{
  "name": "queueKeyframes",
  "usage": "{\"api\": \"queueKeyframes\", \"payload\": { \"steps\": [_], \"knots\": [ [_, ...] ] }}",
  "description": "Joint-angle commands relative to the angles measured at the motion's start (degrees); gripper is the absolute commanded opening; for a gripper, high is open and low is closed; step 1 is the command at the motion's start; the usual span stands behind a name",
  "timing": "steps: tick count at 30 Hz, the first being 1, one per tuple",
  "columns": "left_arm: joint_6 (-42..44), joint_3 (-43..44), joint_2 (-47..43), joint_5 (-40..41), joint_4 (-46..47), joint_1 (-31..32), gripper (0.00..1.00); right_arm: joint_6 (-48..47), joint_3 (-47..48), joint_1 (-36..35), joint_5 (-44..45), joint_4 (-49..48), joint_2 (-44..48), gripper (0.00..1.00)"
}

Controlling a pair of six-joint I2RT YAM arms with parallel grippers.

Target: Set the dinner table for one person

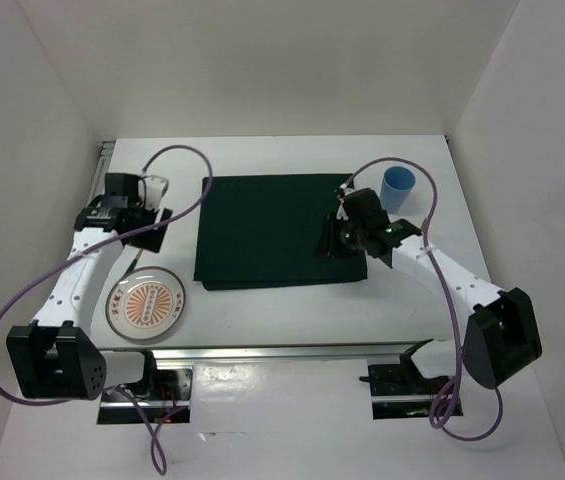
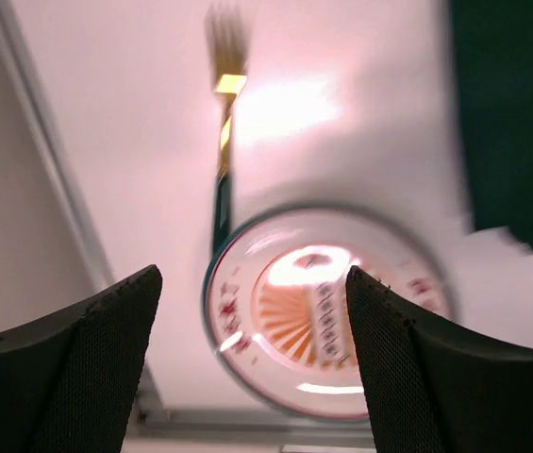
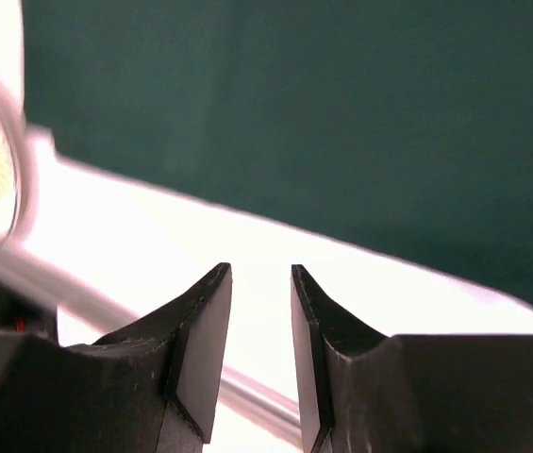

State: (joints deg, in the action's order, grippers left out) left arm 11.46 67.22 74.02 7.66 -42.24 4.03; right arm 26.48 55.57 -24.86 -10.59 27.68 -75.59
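Left jaws gape wide, empty. In their wrist view the plate (image 2: 327, 311) lies between them, with the fork (image 2: 225, 123) at 12 o'clock, its long axis running 12-to-6, both on the worktop (image 1: 292, 310). The left arm is nearer. Right jaws, narrow and empty, hover at 4 o'clock on the cloth (image 1: 272, 225).

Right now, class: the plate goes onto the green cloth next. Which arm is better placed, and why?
Probably left. The plate lies beside the left arm, framed by the open left claw in its wrist view. The right claw hangs over the right edge of the green cloth, farther away.
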Motion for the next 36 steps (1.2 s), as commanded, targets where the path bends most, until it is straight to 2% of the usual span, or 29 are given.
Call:
{"api": "queueKeyframes", "payload": {
  "steps": [1,3,4,6,7,9,10,13,14,17,21,26,31,33,35,36],
  "knots": [
    [6.62,-8.14,-2.73,-1.15,0.13,-9.54,0.85,0.49,-3.08,-5.19,-5.48,-4.9,-0.69,0.39],
    [8.65,-10.78,-4.06,-3.26,1.63,-14.82,0.85,2.51,-4.41,-7.38,-9.08,-8.59,-1.39,0.41],
    [9.53,-12.45,-4.84,-4.22,1.63,-19.54,0.85,3.74,-5.03,-10.18,-10.66,-13.74,-2.62,0.42],
    [11.12,-13.87,-6.25,-6.25,3.74,-23.61,0.85,7.96,-5.65,-14.05,-11.73,-19.22,-4.82,0.44],
    [11.12,-15.0,-6.25,-6.78,4.35,-26.94,0.85,9.37,-5.65,-18.6,-11.73,-24.2,-8.4,0.44],
    [11.12,-15.54,-6.96,-7.57,5.06,-29.77,0.85,13.5,-1.62,-22.93,-10.34,-28.71,-13.24,0.45],
    [10.43,-16.24,-7.48,-8.27,5.06,-32.39,0.85,14.82,0.05,-26.08,-10.33,-32.91,-19.09,0.47],
    [9.89,-16.95,-8.1,-11.69,5.06,-36.19,0.85,21.84,6.64,-28.39,-14.71,-39.09,-28.18,0.47],
    [9.89,-17.64,-9.49,-12.66,5.06,-38.29,0.85,25.17,10.05,-28.4,-16.2,-41.72,-34.04,0.48],
    [10.5,-18.18,-10.73,-14.16,4.53,-40.94,0.85,26.52,18.39,-30.14,-19.29,-40.97,-43.54,0.5],
    [12.44,-19.84,-11.79,-15.31,4.53,-43.23,0.85,27.74,25.54,-31.91,-19.55,-39.62,-50.86,0.54],
    [13.06,-19.85,-11.79,-15.83,4.53,-44.46,0.85,30.82,28.79,-32.44,-21.49,-42.1,-55.88,0.57],
    [12.53,-19.33,-10.74,-16.98,5.06,-44.46,0.85,31.52,36.61,-33.67,-19.56,-34.73,-61.06,0.57],
    [12.53,-18.71,-10.22,-17.68,4.53,-44.46,0.85,32.66,36.63,-33.67,-19.56,-35.67,-62.21,0.57],
    [12.53,-18.18,-10.21,-17.68,4.53,-44.46,0.85,34.24,36.63,-34.19,-19.56,-37.26,-62.75,0.54],
    [12.53,-18.18,-10.21,-17.68,4.01,-44.46,0.85,34.25,37.15,-34.2,-19.56,-37.26,-63.44,0.44]
  ]
}}
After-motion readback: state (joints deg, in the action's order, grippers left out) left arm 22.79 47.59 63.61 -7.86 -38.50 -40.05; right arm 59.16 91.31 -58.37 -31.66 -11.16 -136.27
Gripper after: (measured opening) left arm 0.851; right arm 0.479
